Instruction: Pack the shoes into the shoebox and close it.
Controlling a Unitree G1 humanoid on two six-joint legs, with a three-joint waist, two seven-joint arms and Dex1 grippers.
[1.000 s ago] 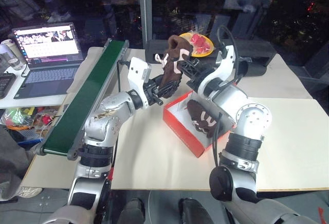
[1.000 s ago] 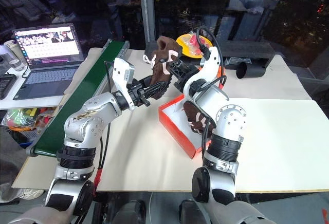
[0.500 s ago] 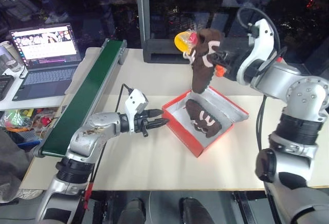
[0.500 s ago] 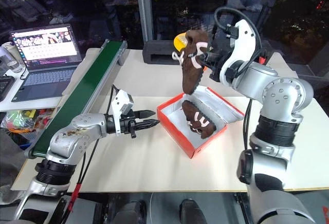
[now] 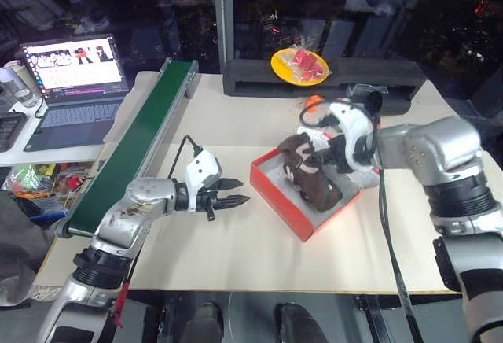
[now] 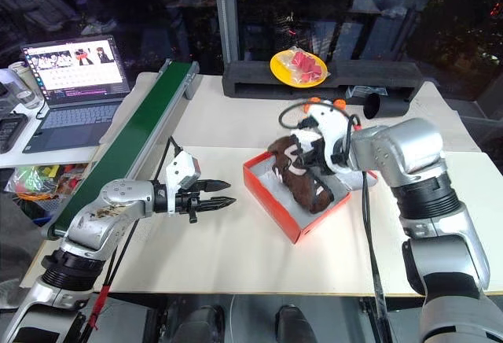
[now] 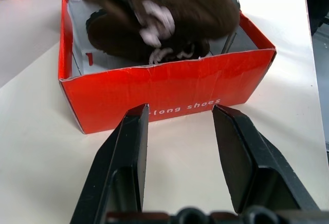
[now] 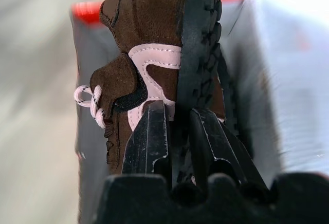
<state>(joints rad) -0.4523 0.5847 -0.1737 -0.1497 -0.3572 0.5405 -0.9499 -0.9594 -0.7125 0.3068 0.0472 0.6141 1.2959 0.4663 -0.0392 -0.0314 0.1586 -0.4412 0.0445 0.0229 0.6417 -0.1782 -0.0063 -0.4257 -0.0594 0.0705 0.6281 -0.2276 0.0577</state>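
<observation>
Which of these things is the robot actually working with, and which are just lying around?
In the job:
shoes
shoebox
right gripper, clamped on one shoe
left gripper, open, empty

Lying about:
laptop
green conveyor
yellow plate
black tube

Your inventory, by material: dark brown suede-like shoes, matt and napped, with pale stitched trim and a black ridged rubber sole; red-orange cardboard shoebox, smooth outside, white inside; cream table top, matt; black gripper fingers, smooth plastic-looking.
</observation>
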